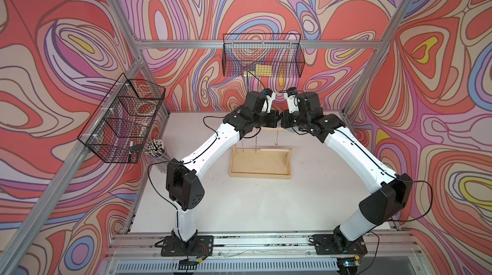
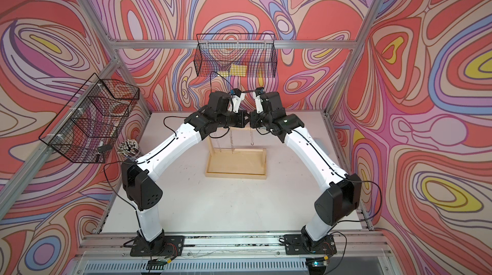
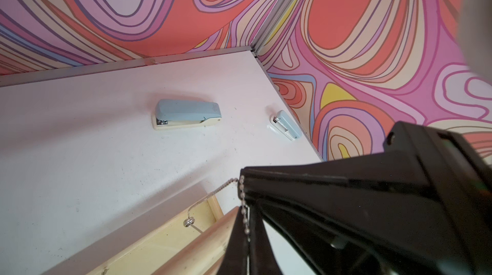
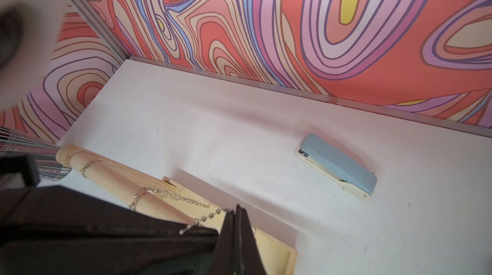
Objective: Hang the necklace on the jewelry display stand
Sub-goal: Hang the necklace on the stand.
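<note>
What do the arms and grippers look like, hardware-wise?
Both arms match: left arm and right arm have glossy white links, black blocky joint housings, and thin black cables looped outside. Each bolts to a black base plate. The left gripper and right gripper are matte black with tapered flat fingers.

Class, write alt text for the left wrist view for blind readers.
The left gripper and right gripper, both shut, pinch a beaded necklace above the jewelry display stand. Beyond, a large blue stapler and a smaller stapler lie on the table.
</note>
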Controlling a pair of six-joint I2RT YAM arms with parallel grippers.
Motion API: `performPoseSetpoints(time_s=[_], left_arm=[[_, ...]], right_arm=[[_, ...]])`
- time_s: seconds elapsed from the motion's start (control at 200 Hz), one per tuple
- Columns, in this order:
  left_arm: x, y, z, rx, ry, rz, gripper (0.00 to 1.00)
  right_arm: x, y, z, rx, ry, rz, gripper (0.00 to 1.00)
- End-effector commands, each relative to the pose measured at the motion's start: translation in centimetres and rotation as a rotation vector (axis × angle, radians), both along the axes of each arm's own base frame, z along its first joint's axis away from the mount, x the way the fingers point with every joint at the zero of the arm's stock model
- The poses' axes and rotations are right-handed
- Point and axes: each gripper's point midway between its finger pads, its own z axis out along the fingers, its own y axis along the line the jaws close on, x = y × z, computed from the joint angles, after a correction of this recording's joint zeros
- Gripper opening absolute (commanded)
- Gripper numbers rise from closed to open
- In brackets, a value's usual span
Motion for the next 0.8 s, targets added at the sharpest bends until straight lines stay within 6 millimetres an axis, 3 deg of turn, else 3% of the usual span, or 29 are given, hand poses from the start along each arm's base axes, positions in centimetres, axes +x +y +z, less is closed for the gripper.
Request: performPoseSetpoints(time_s=[0.0, 0.085, 0.205, 0.315, 0.471, 0.796], left_arm=[[0.5, 1.6, 0.4, 0.009, -0.008, 0.056, 0.00], [1.3, 2.8, 0.3, 0.001, 0.004, 0.094, 0.00], [1.8, 3.6, 0.2, 0.001, 0.009, 0.116, 0.00], [2.0, 3.8, 0.1, 0.013, 0.005, 0.120, 0.00], [2.5, 3.8, -0.3, 0.024, 0.011, 0.119, 0.00], [2.7, 2.9, -1.7, 0.029, 0.047, 0.077, 0.01]], right_arm=[[1.5, -1.4, -0.6, -0.014, 0.005, -0.059, 0.00], [1.3, -1.3, -0.6, -0.013, 0.008, -0.054, 0.00], [0.8, -1.3, 0.0, 0.002, -0.005, -0.042, 0.30], [0.2, -1.6, 1.0, 0.020, -0.031, -0.049, 0.42], [-0.5, -2.1, 1.5, 0.025, -0.042, -0.062, 0.44], [-1.4, -2.9, -0.3, 0.005, -0.002, -0.083, 0.45]])
